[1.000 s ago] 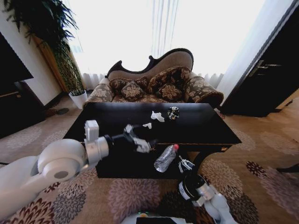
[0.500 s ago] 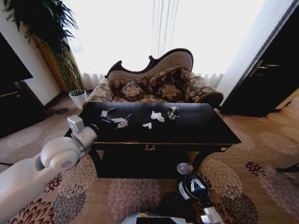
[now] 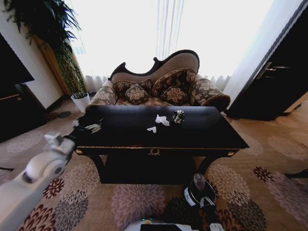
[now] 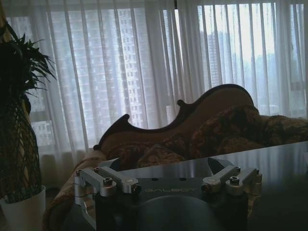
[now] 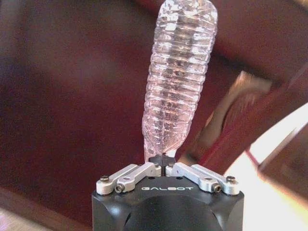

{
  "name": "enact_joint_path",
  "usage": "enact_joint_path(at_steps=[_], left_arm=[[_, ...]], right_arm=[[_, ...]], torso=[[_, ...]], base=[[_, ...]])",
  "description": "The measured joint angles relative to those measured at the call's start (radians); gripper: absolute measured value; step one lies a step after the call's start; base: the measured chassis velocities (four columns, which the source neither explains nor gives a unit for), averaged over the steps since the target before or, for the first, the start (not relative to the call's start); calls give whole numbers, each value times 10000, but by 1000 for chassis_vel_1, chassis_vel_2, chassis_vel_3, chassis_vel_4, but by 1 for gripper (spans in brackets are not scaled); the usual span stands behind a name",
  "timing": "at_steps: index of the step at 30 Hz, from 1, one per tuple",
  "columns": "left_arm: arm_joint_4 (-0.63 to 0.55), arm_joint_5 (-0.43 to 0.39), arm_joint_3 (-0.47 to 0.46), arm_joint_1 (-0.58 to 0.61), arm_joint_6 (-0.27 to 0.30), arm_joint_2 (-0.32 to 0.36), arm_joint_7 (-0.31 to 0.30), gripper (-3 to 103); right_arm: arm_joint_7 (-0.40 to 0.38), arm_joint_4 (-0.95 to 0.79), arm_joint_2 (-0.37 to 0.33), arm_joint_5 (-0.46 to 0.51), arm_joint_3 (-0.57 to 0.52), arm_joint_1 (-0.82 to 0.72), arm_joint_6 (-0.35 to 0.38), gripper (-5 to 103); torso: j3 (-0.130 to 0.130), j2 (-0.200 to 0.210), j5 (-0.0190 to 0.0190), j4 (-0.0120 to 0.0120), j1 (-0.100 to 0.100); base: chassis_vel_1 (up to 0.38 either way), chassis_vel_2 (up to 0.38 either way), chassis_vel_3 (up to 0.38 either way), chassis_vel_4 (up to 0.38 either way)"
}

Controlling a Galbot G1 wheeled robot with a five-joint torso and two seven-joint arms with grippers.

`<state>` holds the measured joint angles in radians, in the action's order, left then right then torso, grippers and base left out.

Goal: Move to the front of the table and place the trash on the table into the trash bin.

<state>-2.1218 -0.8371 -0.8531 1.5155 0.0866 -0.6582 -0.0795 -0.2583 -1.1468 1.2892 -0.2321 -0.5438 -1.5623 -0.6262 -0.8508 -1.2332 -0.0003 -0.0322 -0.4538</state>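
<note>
Table [image 3: 202,137]: glossy black, carrying white paper wads [image 3: 161,120] and a dark shiny lump [image 3: 178,116] near its far middle. Trash bin [image 3: 198,192]: on the carpet before the table. Right gripper [image 5: 164,168]: clenched on a clear plastic bottle [image 5: 178,77], just above the bin. Left gripper [image 3: 91,127]: fingers spread, empty, at the table's left end.

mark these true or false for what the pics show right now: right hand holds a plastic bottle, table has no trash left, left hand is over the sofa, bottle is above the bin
1. The right hand grips a clear plastic bottle. True.
2. No trash remains on the table. False: white paper wads and a dark shiny lump lie on it.
3. The left hand is over the sofa. False: it is at the table's left end.
4. The bottle is above the trash bin. True, in the head view.
</note>
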Motion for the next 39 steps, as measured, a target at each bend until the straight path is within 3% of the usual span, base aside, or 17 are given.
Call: enact_joint_path(at_steps=[10, 21, 35, 39], left_arm=[[-798, 22, -2008, 2115, -610, -1581, 388, 100], [-2114, 84, -2854, 3779, -807, -3120, 428, 100], [-2399, 21, -3235, 4420, -1147, -3690, 505, 100], [-2410, 9, -3188, 4334, -1144, -3660, 482, 100]], right_arm=[[567, 1888, -84, 923, 219, 1727, 362, 0], [902, 3550, -349, 2297, 441, 2880, 912, 0], [1035, 4376, -290, 2778, 358, 3637, 1586, 0], [1070, 4488, -329, 2862, 353, 3588, 1587, 10]], torso=[[0, 0, 1, -2, 0], [0, 0, 3, -3, 0], [0, 0, -2, -2, 0], [-1, 0, 1, -4, -1]], base=[[0, 0, 0, 0], [0, 0, 0, 0], [0, 0, 0, 0], [0, 0, 0, 0]])
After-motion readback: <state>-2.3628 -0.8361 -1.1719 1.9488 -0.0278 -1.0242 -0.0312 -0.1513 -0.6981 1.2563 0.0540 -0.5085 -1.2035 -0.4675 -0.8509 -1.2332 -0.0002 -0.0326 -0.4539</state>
